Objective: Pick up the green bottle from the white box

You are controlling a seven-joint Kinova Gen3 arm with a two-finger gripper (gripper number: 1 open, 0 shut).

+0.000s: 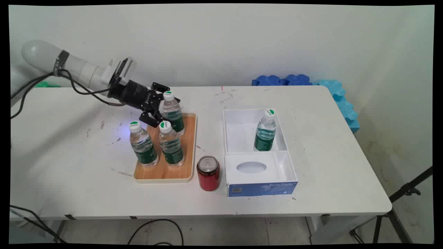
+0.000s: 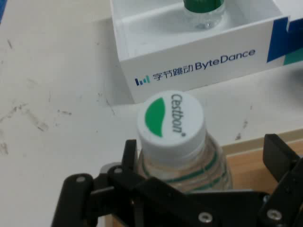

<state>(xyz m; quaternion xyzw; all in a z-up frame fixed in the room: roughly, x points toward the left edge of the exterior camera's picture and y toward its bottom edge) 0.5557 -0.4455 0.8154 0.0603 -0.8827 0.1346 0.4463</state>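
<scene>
The arm [image 1: 79,69] enters from the upper left of the main view and slopes down toward the tray [image 1: 165,173], which sits left of centre on the bench [image 1: 328,166]. The gripper [image 1: 157,110] is at the tray's far end, with its fingers on either side of the rear bottle [image 1: 173,112]. In the hand view the rear bottle [image 2: 182,156] sits between the fingers, which are fully open: the left finger [image 2: 130,156] lies against the bottle's shoulder, while a gap shows before the right finger [image 2: 279,158]. The jaws are therefore not closed on the bottle, and a firm hold cannot be confirmed. The hand approaches at a slant and level with the bottle's neck, probably because the two front bottles block a lower path.

Two more bottles stand upright at the front of the tray: the left bottle [image 1: 142,145] and the middle bottle [image 1: 170,145], close together but apart from the rear one. The tray's raised rim keeps all three grouped.

A red can [image 1: 208,173] stands upright just beside the tray's lower right corner.

To the right of centre, a white box [image 1: 287,138] holds a fourth bottle [image 1: 265,133] upright in its rear compartment. Its front section is covered by a panel with an oval opening [image 1: 251,167].

Blue foam blocks [image 1: 304,81] lie at the bench's far right edge against the wall.
</scene>
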